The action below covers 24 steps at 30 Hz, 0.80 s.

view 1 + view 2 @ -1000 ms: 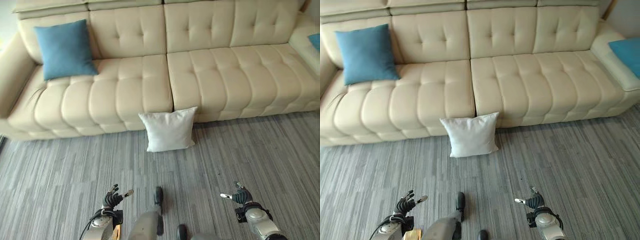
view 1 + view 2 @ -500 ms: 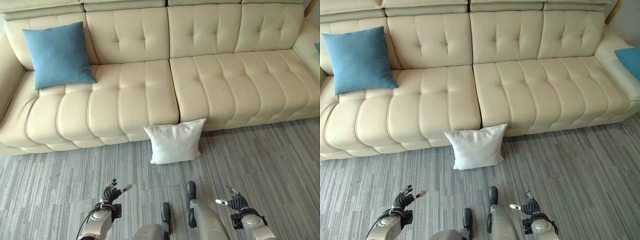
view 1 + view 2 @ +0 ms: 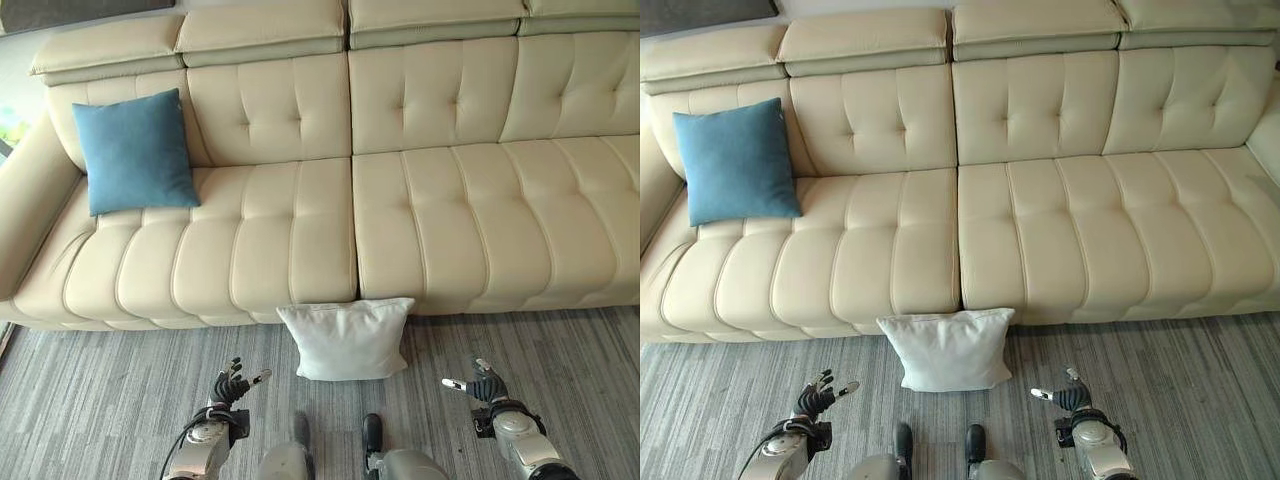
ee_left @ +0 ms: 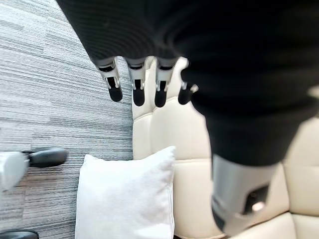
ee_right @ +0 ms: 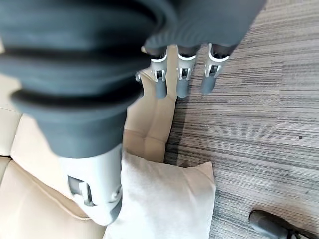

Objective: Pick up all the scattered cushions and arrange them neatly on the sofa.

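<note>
Leaning upright against the sofa (image 3: 300, 240) front, white cushion (image 3: 346, 340); each robot hand (image 3: 228, 387) (image 3: 482, 386) open, empty.

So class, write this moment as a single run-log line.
white cushion: on floor against sofa front | blue cushion: on sofa seat | left hand: open, holds nothing | right hand: open, holds nothing

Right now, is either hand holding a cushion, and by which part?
Nothing is held. The left hand and right hand are both open and empty; the white cushion leans untouched against the sofa.
</note>
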Motion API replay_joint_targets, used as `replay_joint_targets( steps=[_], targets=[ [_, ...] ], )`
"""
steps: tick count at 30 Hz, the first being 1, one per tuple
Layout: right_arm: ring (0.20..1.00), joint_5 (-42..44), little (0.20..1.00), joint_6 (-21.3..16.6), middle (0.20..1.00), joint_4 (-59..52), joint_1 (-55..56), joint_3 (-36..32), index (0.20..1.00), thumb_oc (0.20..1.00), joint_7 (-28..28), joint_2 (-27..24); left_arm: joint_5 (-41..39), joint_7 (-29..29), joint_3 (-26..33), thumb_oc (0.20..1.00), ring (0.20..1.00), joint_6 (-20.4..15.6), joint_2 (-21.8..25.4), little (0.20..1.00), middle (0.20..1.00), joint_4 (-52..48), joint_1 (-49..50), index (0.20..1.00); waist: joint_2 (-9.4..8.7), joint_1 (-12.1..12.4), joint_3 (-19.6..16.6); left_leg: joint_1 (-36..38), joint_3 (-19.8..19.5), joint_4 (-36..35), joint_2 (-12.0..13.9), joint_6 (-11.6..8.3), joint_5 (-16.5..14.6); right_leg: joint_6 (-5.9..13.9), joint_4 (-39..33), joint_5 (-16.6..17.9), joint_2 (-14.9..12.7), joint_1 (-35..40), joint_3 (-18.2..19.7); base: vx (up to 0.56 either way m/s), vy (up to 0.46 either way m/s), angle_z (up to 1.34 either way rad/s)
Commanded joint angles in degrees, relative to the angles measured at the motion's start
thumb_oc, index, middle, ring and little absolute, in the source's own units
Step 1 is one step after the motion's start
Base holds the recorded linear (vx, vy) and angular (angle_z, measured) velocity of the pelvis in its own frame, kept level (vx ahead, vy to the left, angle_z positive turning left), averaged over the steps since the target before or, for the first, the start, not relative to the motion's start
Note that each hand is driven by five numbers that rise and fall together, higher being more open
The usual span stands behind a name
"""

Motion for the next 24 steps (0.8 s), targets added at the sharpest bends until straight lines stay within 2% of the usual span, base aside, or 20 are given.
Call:
replay_joint_targets(
  steps=[1,5,8,9,11,12,13,16,18,19,20,21,24],
  targets=[
    [1.000,-0.48,1.000,-0.38,1.000,-1.50,1.57,-0.61,1.000,1.000,-0.52,-1.82,0.61,0.07,-0.47,1.000,1.000,-1.06,1.38,1.000,1.000,-0.38,-0.14,1.000,1.65,0.08,-0.34,4.60,1.37,1.84,-0.93,1.23,-0.52,5.50,7.05,-10.56,-3.92,-0.76,1.76,0.23,0.180,-0.37],
    [1.000,-1.23,1.000,-0.28,1.000,-1.05,1.24,0.26,1.000,1.000,-0.34,-1.07,0.94,0.29,-0.30,1.000,1.000,-1.07,1.85,1.000,1.000,0.24,-0.01,1.000,0.92,0.77,-1.07,7.29,1.89,-0.16,-2.03,2.41,-1.86,6.62,5.83,-9.81,-4.61,-0.06,2.97,0.13,0.163,-0.08],
    [1.000,-1.33,1.000,-0.13,1.000,-0.54,1.33,0.42,1.000,1.000,-0.11,-0.56,0.58,0.30,-0.22,1.000,1.000,-1.02,2.13,1.000,1.000,0.79,-0.05,1.000,0.13,1.11,-1.17,7.46,1.91,-0.12,-2.74,3.61,-3.22,7.64,7.49,-9.69,-5.12,-0.92,3.45,0.02,0.129,0.10],
    [1.000,-1.28,1.000,-0.04,1.000,-0.51,1.54,0.33,1.000,1.000,0.03,-0.36,0.46,0.21,-0.06,1.000,1.000,-0.87,2.17,1.000,1.000,0.94,0.09,1.000,0.06,1.19,-1.07,7.67,2.03,-0.37,-2.90,4.07,-3.57,8.16,10.05,-9.36,-5.21,-2.24,3.74,-0.03,0.138,-0.05],
    [1.000,-1.33,1.000,0.25,1.000,-0.45,1.47,0.28,1.000,1.000,0.46,0.10,0.28,0.13,0.39,1.000,1.000,-0.59,2.32,1.000,1.000,1.43,0.23,1.000,0.35,0.99,-0.40,8.39,2.78,-1.06,-2.91,5.00,-3.99,10.48,18.09,-7.68,-5.50,-7.13,4.47,-0.06,0.144,-0.23],
    [1.000,-1.58,1.000,0.46,1.000,-0.70,1.29,0.38,1.000,1.000,0.70,0.26,0.22,0.19,0.45,1.000,1.000,-0.66,2.63,1.000,1.000,1.55,0.04,1.000,0.33,0.60,0.41,8.46,3.32,-1.20,-2.96,5.45,-3.87,12.48,22.86,-5.01,-5.76,-10.52,5.60,-0.07,0.103,-0.28],
    [1.000,-1.56,1.000,0.55,1.000,-0.47,1.30,0.38,1.000,1.000,0.64,0.45,0.31,0.04,0.31,1.000,1.000,-0.71,2.77,1.000,1.000,2.66,-0.15,1.000,0.74,0.19,0.77,8.56,3.23,-1.29,-2.58,5.55,-3.98,13.26,24.96,-4.90,-5.66,-12.12,6.51,-0.06,0.066,-0.32],
    [1.000,-1.32,1.000,0.44,1.000,-0.46,1.36,0.17,1.000,1.000,0.70,1.01,0.67,-0.25,0.33,1.000,1.000,-0.91,2.66,1.000,1.000,3.53,-0.36,1.000,1.17,0.11,0.80,9.29,3.26,-1.46,-2.27,5.38,-4.43,12.42,23.72,-5.72,-6.75,-13.28,6.95,0.08,0.018,-0.06],
    [1.000,-1.32,1.000,0.36,1.000,0.14,0.81,0.20,1.000,1.000,0.54,1.14,0.36,-0.19,0.42,1.000,1.000,-1.06,2.64,1.000,1.000,4.59,-1.04,1.000,1.08,-0.14,0.81,10.19,3.30,-1.84,-2.13,4.81,-4.75,11.19,17.58,-5.22,-8.14,-13.14,5.32,0.14,-0.111,-0.04],
    [1.000,-1.55,1.000,0.48,1.000,0.21,0.50,0.54,1.000,1.000,0.36,1.04,-0.03,0.21,0.57,1.000,1.000,-1.18,2.68,1.000,1.000,5.72,-1.72,1.000,0.44,-0.46,0.94,11.55,3.61,-2.29,-2.22,4.23,-5.09,11.10,10.96,-3.07,-8.68,-14.67,3.35,0.15,-0.140,-0.18],
    [1.000,-1.55,1.000,0.48,1.000,0.22,0.50,0.54,1.000,1.000,0.36,1.03,-0.03,0.21,0.56,1.000,1.000,-1.19,2.67,1.000,1.000,5.73,-1.73,1.000,0.51,-0.51,1.00,11.65,3.56,-2.32,-2.14,4.21,-5.12,11.09,10.80,-3.01,-8.60,-14.48,3.26,0.20,-0.227,-0.23],
    [1.000,-1.89,1.000,0.62,1.000,-0.15,0.80,0.59,1.000,1.000,0.11,0.58,-0.06,0.38,0.22,1.000,1.000,-1.62,2.95,1.000,1.000,6.09,-2.47,1.000,0.09,-1.27,1.02,12.35,3.31,-2.25,-1.95,3.67,-5.73,11.66,6.72,-2.49,-8.71,-14.11,3.16,0.14,-0.196,-0.15],
    [1.000,-1.72,1.000,0.26,1.000,0.21,1.06,0.92,1.000,1.000,0.08,0.42,0.10,0.12,-0.28,1.000,1.000,-1.79,2.53,1.000,1.000,4.69,-2.46,1.000,-0.18,-1.48,0.08,12.96,3.10,-1.88,-0.79,2.39,-5.67,10.09,6.01,-1.98,-7.90,-12.31,3.65,0.17,-0.245,0.14]
  ],
)
